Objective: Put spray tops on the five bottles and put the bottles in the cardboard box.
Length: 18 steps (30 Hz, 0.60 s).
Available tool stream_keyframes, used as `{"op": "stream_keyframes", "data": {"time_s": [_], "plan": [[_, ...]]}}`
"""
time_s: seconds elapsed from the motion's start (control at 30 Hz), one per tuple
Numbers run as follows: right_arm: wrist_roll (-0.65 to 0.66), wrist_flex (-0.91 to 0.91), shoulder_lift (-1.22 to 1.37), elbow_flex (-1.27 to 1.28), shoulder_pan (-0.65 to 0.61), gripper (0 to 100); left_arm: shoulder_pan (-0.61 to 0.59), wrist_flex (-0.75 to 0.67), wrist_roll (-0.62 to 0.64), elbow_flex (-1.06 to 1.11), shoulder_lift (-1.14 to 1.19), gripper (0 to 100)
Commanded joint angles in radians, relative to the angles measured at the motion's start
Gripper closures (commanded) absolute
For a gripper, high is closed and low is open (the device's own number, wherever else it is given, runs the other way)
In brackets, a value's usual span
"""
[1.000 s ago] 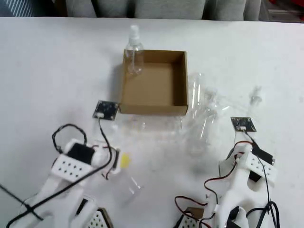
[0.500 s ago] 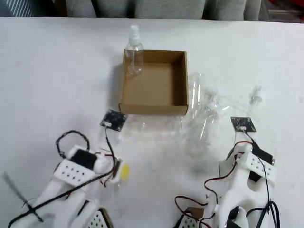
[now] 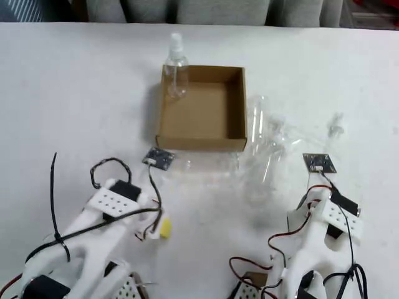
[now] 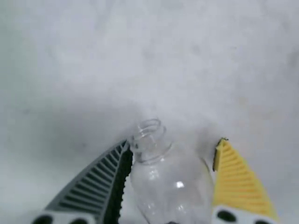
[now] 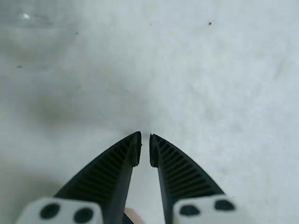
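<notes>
Likely a robotics lab: white table (image 3: 62, 93), grey seat backs (image 3: 187, 9), bare-wired arms (image 3: 93, 230).

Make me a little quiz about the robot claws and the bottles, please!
1. True or false: the bottle in the left claw already wears a spray top.
2. What does the right claw hold? A) a bottle B) a spray top C) nothing
3. Fill in: the number of bottles standing in the cardboard box is ____.
Key: 1 false, its neck is open; 2 C; 3 one, the topped bottle in a far corner.
</notes>
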Motion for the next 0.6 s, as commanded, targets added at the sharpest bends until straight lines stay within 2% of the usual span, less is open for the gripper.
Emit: {"op": "stream_keyframes", "data": {"time_s": [0.0,0.1,0.2,0.3,0.47,0.57], "plan": [[0.011,-0.010,0.002,-0.008,-0.007,97.8,0.012,-0.009,-0.011,-0.054,0.005,81],[0.011,-0.010,0.002,-0.008,-0.007,97.8,0.004,-0.003,-0.011,-0.087,0.005,99],[0.011,-0.010,0.002,-0.008,-0.007,97.8,0.004,-0.002,-0.011,-0.094,0.005,94],[0.011,-0.010,0.002,-0.008,-0.007,97.8,0.004,-0.006,-0.011,-0.097,0.005,98],[0.011,-0.010,0.002,-0.008,-0.007,97.8,-0.007,-0.011,-0.003,-0.172,0.007,98],[0.011,-0.010,0.002,-0.008,-0.007,97.8,-0.007,-0.083,-0.003,-0.218,0.015,98]]}}
